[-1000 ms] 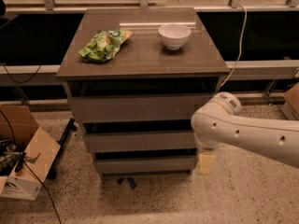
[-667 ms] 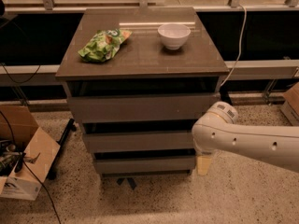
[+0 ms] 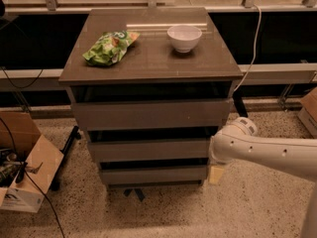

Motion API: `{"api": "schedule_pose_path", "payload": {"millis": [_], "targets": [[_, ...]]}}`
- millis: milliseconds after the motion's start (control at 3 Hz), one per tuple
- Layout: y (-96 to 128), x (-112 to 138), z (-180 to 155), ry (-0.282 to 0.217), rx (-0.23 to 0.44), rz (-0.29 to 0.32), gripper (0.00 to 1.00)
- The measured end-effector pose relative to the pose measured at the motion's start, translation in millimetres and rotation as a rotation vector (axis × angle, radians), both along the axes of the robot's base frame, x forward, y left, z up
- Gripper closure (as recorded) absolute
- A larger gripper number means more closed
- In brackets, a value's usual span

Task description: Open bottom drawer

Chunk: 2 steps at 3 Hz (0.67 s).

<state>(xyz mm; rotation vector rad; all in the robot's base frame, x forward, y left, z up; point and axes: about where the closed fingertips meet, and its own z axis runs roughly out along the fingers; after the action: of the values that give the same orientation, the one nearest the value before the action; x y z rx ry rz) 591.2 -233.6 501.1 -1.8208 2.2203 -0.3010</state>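
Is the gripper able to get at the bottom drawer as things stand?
Probably yes. The gripper hangs level with the bottom drawer, right by its end, with nothing between them. The front shows no handle, so it would likely have to catch an edge.

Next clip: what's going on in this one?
A robot arm reaches in from the right toward a small three-drawer cabinet. Its gripper is down low, at the right end of the bottom drawer, close to the edge of the drawer front. That drawer looks shut, not yet pulled out. On top of the cabinet sit a green snack bag and a white bowl, apart from each other.
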Motion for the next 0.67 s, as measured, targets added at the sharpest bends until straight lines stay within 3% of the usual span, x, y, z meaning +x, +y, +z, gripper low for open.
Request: {"api": "schedule_pose_path", "payload": {"millis": [667], "targets": [[2.1,-0.2,-9.0,0.012,-0.003,0.033,0.0]]}}
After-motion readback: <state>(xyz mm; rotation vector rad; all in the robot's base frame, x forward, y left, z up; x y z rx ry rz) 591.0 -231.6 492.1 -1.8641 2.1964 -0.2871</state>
